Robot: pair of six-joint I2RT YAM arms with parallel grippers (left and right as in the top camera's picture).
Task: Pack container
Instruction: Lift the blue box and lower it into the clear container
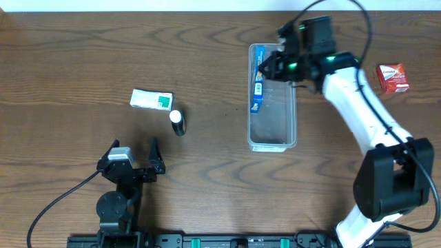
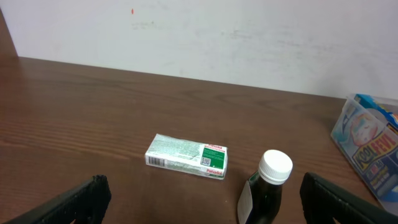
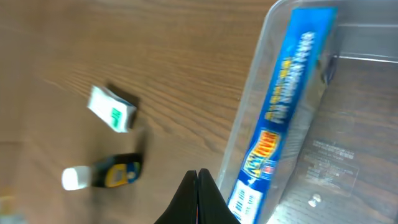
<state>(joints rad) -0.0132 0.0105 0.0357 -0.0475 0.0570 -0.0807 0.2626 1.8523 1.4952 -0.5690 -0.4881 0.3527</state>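
The clear plastic container point(image 1: 272, 120) lies lengthwise right of the table's middle. A long blue box point(image 1: 258, 79) leans inside against its left wall; it also shows in the right wrist view point(image 3: 283, 118) inside the container point(image 3: 348, 143). My right gripper point(image 1: 270, 63) hovers over the container's far end, its fingers point(image 3: 198, 186) shut and empty. My left gripper point(image 1: 136, 162) is open and empty near the front left. Ahead of it lie a white-and-green box point(image 2: 186, 156) and a dark bottle with a white cap point(image 2: 264, 193).
A red packet point(image 1: 392, 78) lies at the far right, beyond the right arm. The white-and-green box point(image 1: 151, 100) and the bottle point(image 1: 178, 122) lie left of centre, and both show in the right wrist view, box point(image 3: 112, 109) and bottle point(image 3: 106, 174). The container's corner point(image 2: 367, 143) shows at right.
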